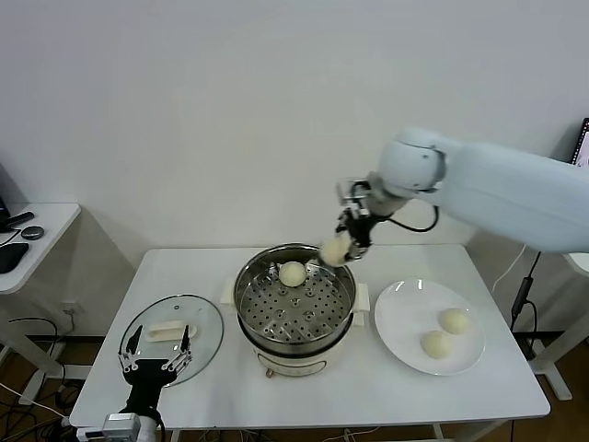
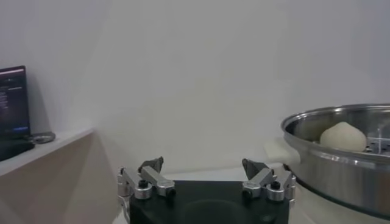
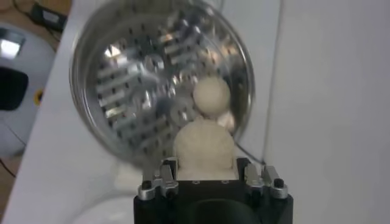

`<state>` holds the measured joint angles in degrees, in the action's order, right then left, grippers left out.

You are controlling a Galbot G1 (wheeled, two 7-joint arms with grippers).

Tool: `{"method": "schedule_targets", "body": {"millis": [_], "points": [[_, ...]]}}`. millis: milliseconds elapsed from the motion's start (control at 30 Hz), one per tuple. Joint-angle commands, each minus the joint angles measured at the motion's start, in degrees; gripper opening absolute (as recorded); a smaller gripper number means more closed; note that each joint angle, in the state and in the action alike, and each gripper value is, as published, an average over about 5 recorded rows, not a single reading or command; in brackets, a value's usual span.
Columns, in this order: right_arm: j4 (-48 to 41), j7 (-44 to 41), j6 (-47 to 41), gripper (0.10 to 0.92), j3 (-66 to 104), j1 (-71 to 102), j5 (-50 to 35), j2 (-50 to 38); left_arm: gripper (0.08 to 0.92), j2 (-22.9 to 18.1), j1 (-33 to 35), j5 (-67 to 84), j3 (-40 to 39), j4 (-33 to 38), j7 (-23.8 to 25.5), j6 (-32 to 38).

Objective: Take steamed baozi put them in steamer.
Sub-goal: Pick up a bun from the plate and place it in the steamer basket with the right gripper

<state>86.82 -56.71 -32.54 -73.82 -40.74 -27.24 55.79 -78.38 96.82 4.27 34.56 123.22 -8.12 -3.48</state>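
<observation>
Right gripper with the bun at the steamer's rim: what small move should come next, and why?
Probably carry it a little further in over the perforated tray, then lower. The right gripper, jaws shut on a baozi, hangs above the steamer's far right rim, not over open tray. One bun already sits at the back, so aim beside it.

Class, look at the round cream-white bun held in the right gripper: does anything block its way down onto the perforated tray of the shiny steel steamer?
Nothing visible does. The right gripper holds the bun over the steamer rim; the tray carries one bun at the back, the rest bare.
</observation>
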Motion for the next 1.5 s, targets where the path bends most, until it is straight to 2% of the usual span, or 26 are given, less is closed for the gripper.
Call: {"method": "schedule_targets", "body": {"millis": [33,467,967,1233,1333,1500], "points": [[-3.0,5.2,-8.8,0.568,-3.4,4.0,-7.4,14.7,0.823,-0.3,-0.3,0.1,0.6,-0.3,0.0,0.0],[-13.3,5.7,-9.1,0.574,-2.6,12.0,-4.6,23.0,0.823,-0.8,-0.2,0.1,1.4,-0.4,-0.1,0.1],[-19.3,6.4,-8.8,0.577,0.0,16.5,-1.3,26.2,0.823,-0.5,-0.4,0.2,1.9,-0.9,-0.1,0.1],[-19.7,6.3,-8.6,0.579,0.9,15.7,-0.8,25.4,0.823,-0.6,-0.4,0.3,1.9,-0.8,-0.1,0.1],[-18.8,5.9,-8.5,0.608,1.4,14.6,-1.0,24.3,0.823,-0.7,-0.4,0.2,1.7,-0.8,-0.1,0.1],[-15.4,3.9,-8.0,0.742,2.2,11.8,-0.9,20.9,0.823,-0.7,-0.5,0.0,1.5,-0.6,-0.1,0.0]]}}
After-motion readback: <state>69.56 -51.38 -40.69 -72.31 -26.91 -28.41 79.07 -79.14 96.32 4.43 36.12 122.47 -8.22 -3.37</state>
